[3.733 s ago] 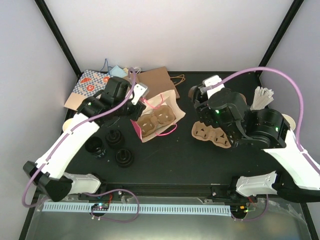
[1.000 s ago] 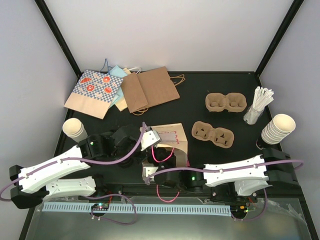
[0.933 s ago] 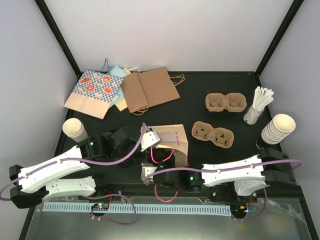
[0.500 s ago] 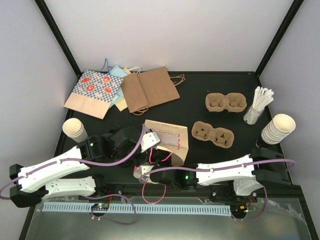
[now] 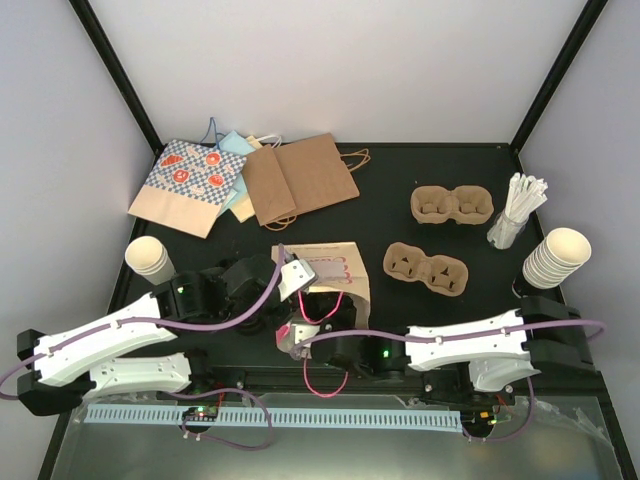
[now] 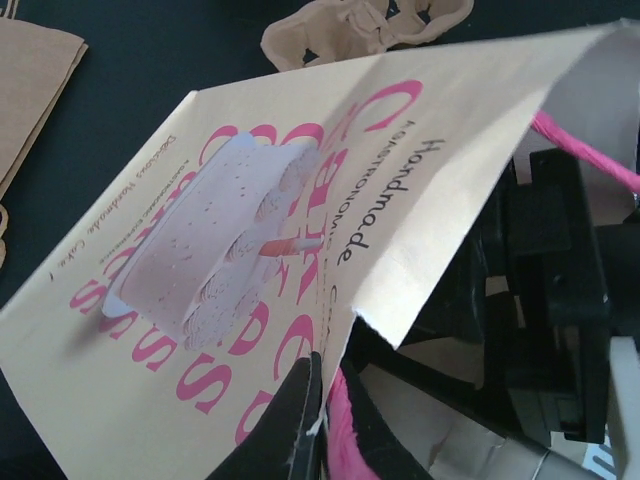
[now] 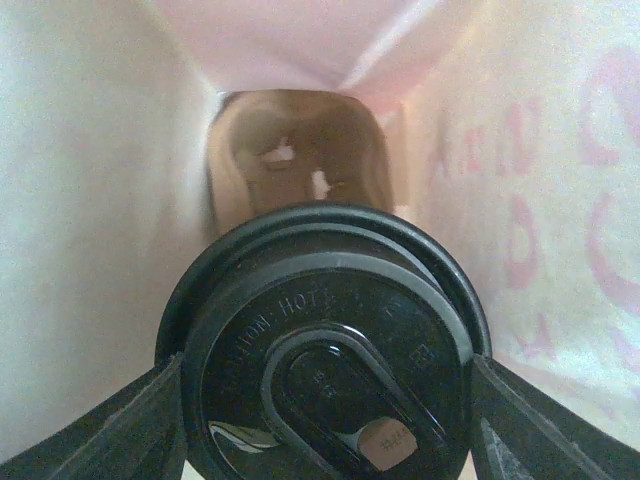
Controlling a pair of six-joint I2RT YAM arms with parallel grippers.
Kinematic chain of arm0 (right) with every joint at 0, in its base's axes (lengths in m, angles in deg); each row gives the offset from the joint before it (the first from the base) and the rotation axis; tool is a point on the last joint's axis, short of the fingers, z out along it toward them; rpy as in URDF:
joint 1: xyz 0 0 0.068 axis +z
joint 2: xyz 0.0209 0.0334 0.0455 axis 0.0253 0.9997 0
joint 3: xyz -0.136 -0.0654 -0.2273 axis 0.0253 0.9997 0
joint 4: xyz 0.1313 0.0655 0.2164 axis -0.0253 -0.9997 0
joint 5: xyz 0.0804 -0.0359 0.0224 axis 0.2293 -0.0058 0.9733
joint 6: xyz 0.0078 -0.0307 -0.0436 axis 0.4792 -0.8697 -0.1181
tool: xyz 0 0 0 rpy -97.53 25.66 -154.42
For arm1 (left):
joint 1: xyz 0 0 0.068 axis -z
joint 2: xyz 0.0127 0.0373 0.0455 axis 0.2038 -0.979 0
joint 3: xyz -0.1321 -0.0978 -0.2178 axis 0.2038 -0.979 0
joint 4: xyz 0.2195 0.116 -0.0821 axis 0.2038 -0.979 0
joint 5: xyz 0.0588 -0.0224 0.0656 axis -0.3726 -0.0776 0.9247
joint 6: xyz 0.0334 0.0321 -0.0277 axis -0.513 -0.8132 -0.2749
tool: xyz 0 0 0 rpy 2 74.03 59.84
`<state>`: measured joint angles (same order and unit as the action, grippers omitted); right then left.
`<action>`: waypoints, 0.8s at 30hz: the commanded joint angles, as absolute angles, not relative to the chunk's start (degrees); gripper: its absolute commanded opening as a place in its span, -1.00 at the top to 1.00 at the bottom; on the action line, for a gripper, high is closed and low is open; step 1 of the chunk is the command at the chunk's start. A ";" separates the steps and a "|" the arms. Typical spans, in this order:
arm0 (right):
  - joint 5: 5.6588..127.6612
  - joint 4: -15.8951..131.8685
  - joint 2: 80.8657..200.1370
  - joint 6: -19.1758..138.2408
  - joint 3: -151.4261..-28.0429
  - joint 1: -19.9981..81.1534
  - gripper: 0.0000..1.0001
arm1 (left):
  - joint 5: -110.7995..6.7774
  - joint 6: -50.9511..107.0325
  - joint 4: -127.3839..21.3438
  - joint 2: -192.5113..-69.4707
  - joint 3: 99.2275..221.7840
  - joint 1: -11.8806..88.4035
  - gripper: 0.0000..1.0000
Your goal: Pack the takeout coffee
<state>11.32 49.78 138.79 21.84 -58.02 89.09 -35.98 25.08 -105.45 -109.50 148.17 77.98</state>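
Left jaws were pinched shut on the rim of the bag (image 5: 335, 268), right beside its pink handle (image 6: 343, 425), with the bag sitting around 6 o'clock on the bench (image 5: 390, 200). Right jaws were reaching inside the bag, clamped on either side of the coffee (image 7: 322, 350), its black lid facing the wrist camera. Beyond it, at 12 o'clock, a carrier (image 7: 300, 160) sat at the bag's far end.

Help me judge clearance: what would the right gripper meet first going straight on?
Likely the brown cup carrier at the far end of the bag; the held lidded cup would touch first. Depth is unclear.
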 commanded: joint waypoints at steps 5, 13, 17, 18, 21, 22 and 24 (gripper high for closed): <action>14.15 51.04 135.00 22.46 -58.87 88.20 -0.31 | -37.25 26.93 -104.29 -108.24 148.26 78.70 0.94; 19.91 54.45 136.79 22.51 -59.64 88.15 -0.32 | -39.33 25.59 -101.40 -106.43 147.13 78.73 0.95; 18.85 57.65 138.90 21.06 -59.39 88.20 -0.32 | -41.96 25.26 -100.53 -106.36 146.63 78.68 0.95; 16.48 59.65 141.29 18.88 -58.50 88.20 -0.32 | -43.98 25.25 -100.59 -106.79 146.51 78.73 0.96; 15.42 60.32 142.97 18.45 -57.81 88.15 -0.31 | -44.74 25.34 -100.94 -107.04 146.39 78.73 0.96; 14.84 59.85 143.33 18.44 -57.79 88.05 -0.30 | -44.67 25.45 -101.30 -107.15 146.54 78.72 0.96; 12.55 57.58 144.43 18.86 -58.42 88.16 -0.30 | -43.99 25.79 -102.41 -107.49 147.08 78.73 0.96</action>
